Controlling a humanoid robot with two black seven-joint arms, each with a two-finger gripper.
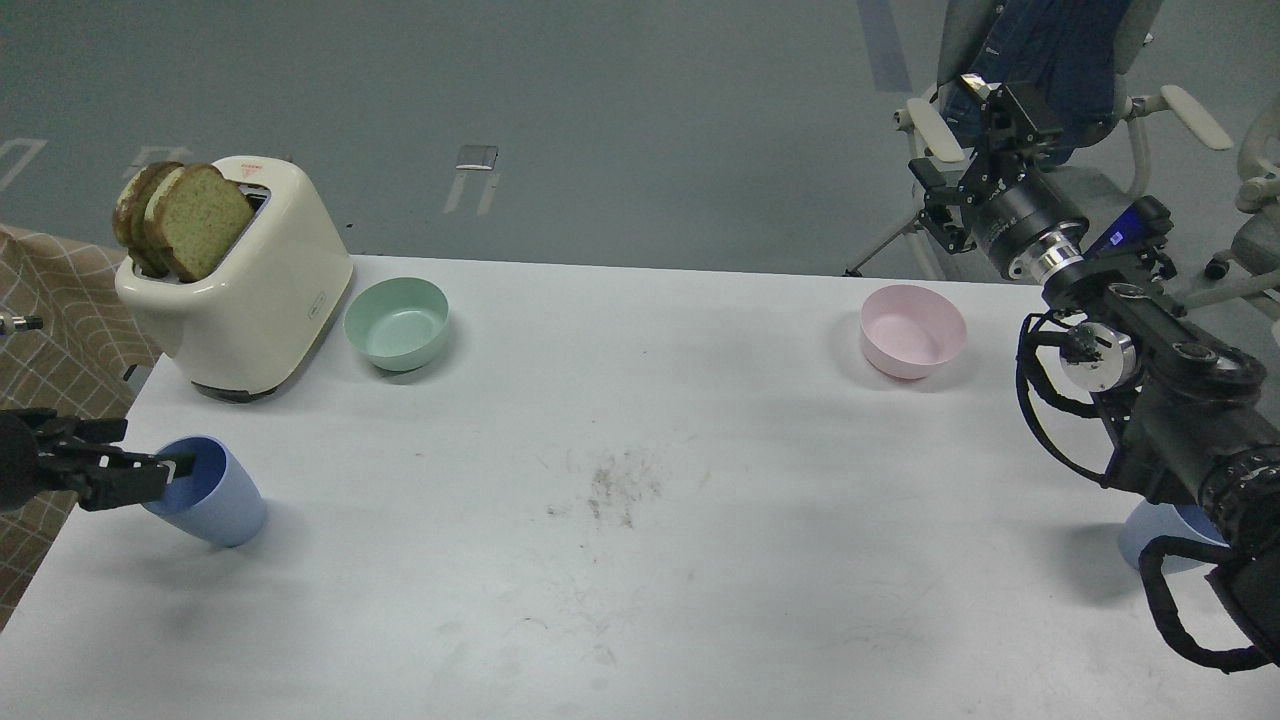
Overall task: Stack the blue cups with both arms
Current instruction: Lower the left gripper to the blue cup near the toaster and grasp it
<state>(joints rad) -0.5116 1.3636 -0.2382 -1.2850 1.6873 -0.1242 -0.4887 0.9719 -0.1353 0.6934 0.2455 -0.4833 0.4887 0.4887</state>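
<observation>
One blue cup (222,498) stands tilted at the table's near left. My left gripper (157,448) comes in low from the left edge with its two fingers apart. The lower finger overlaps the cup's near rim and mouth; the upper finger is left of the cup. I cannot tell whether they touch it. The second blue cup (1150,532) stands at the near right, mostly hidden behind my right arm. My right gripper (1000,105) is held high beyond the table's far right corner, far from both cups. Its fingers cannot be told apart.
A cream toaster (250,300) with bread slices stands at the far left. A mint-green bowl (397,323) sits beside it, and a pink bowl (912,330) sits at the far right. The white table (640,600) has scuff marks in its middle. Office chairs stand behind the right arm.
</observation>
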